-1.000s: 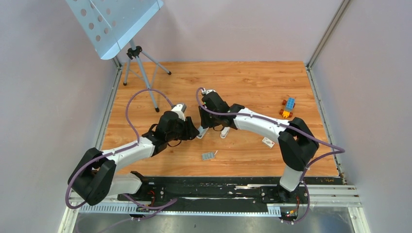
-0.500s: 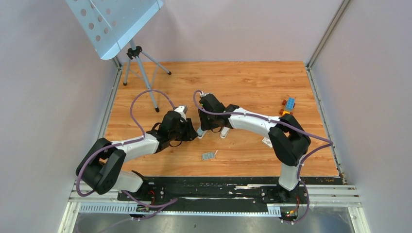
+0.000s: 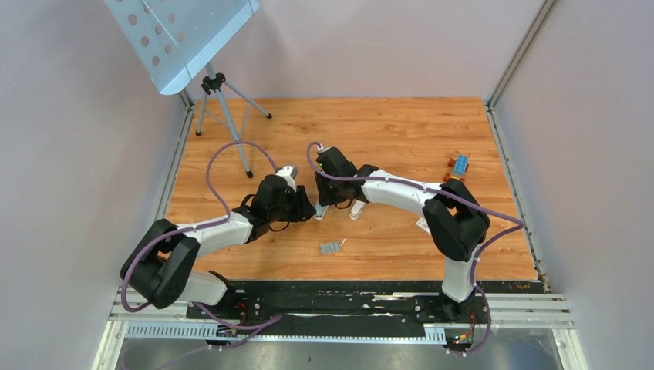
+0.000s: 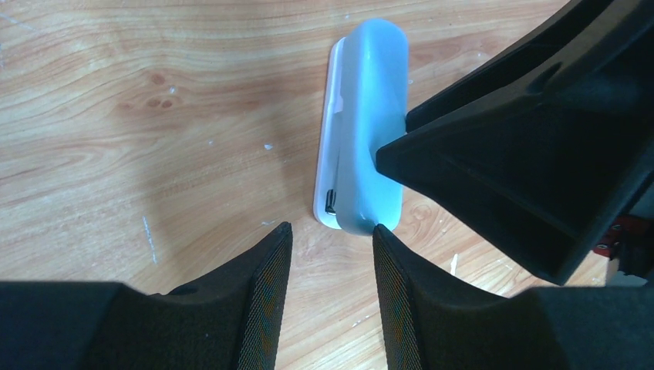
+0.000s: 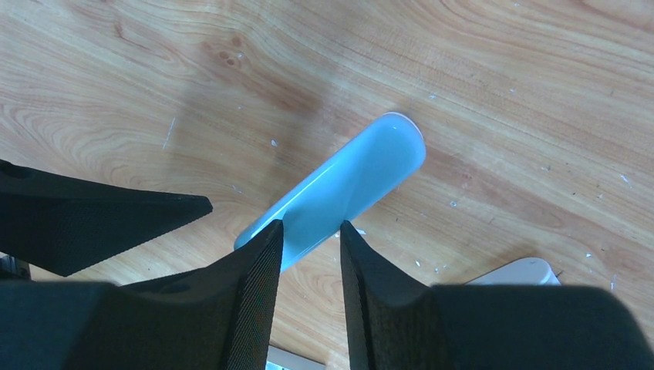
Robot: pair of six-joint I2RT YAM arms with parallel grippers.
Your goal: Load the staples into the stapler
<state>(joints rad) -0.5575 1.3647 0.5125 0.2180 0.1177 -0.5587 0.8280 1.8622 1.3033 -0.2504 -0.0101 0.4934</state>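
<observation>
- Two pairs of jaws are crowding the stapler (image 4: 362, 131), which is lying flat on the table (image 3: 401, 131).
- Your left gripper (image 4: 332, 235) is hovering part-open and empty, just short of its end.
- Your right gripper (image 5: 310, 227) is straddling it, part-open; I cannot tell whether it is gripping.
- You are risking a skid or a finger clash if either closes off-centre; the staples (image 3: 330, 247) are lying well apart.

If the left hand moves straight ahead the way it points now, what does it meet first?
Most likely the stapler: its near end lies just ahead of the left hand, slightly right of the gap's middle. Its height over the table is unclear.
</observation>
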